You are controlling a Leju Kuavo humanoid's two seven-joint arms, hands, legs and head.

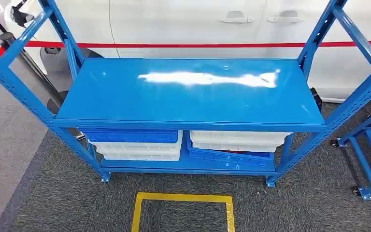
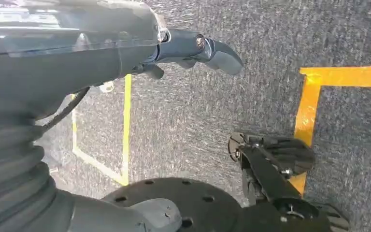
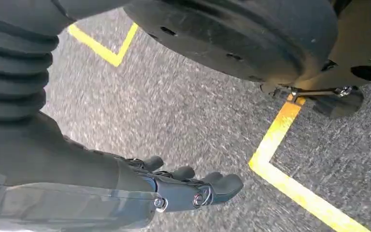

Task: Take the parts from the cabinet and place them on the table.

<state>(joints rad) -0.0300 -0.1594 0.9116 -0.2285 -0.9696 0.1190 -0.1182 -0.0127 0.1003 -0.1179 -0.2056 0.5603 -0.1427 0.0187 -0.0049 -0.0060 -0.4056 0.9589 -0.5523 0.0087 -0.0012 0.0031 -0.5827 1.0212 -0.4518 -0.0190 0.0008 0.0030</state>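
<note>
Grey carpet is lying under a blue rack (image 1: 188, 92), crates (image 1: 140, 145) sitting low; both the left hand (image 2: 193, 50) and right hand (image 3: 193, 186) are hanging slack, holding nothing; progress unclear.

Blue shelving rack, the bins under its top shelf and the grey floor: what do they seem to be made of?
The blue shelving rack looks like painted sheet metal: glossy, with a bright glare streak and perforated uprights. The white bins and blue bins look like moulded plastic, matte with thick rims. The grey floor appears to be short-pile carpet, speckled and fibrous.
</note>
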